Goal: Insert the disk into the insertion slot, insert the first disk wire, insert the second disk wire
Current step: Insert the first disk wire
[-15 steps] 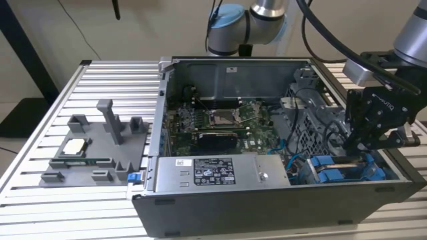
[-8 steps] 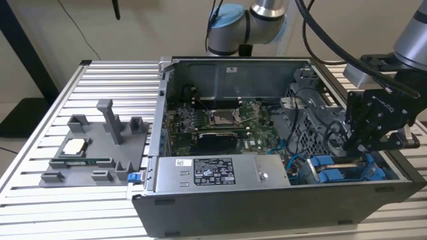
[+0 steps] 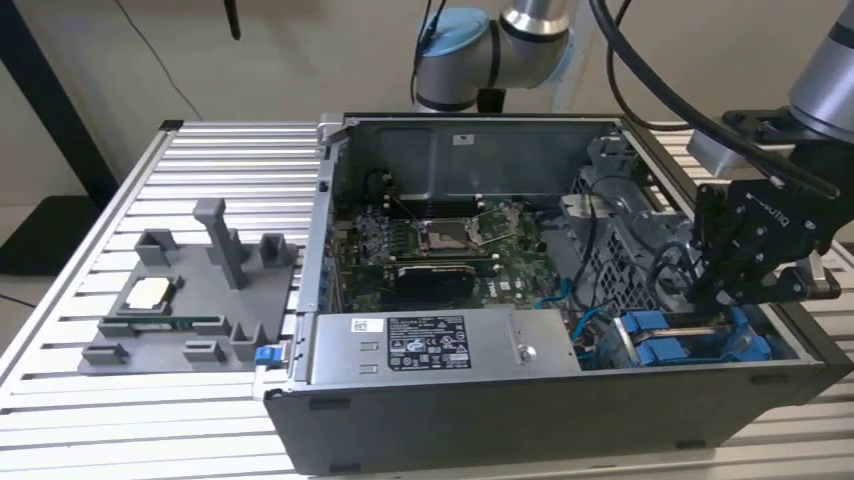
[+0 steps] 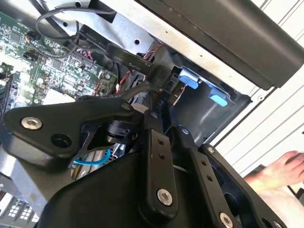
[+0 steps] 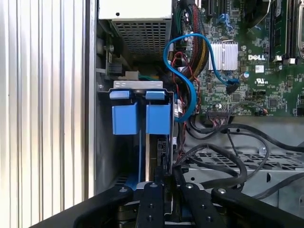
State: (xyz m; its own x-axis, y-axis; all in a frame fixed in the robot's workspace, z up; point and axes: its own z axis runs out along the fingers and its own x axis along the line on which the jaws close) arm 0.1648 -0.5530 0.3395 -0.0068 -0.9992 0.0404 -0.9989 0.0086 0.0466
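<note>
On the slatted table point(image 3: 200, 160), the open computer case point(image 3: 534, 420) is holding the disk point(image 5: 156, 118) in its insertion slot point(image 5: 105, 142). The gripper point(image 5: 164, 173) is apparently pinching a disk wire's plug end, fingers nearly closed. Advise pushing squarely into the disk's socket.

Room and surroundings, as you see them in the exterior view:
- Wall point(image 3: 294, 60): plain beige, across the top of the frame, unbroken by any opening.
- Table point(image 3: 200, 160): ribbed aluminium slats, pale silver, filling the left and lower frame.
- Black post point(image 3: 54, 100): slanted, upper left, standing on a dark base point(image 3: 40, 235).
- Floor point(image 3: 16, 290): pale strip at the left edge.
- Light: soft and even, with a mild sheen on your slats.
</note>
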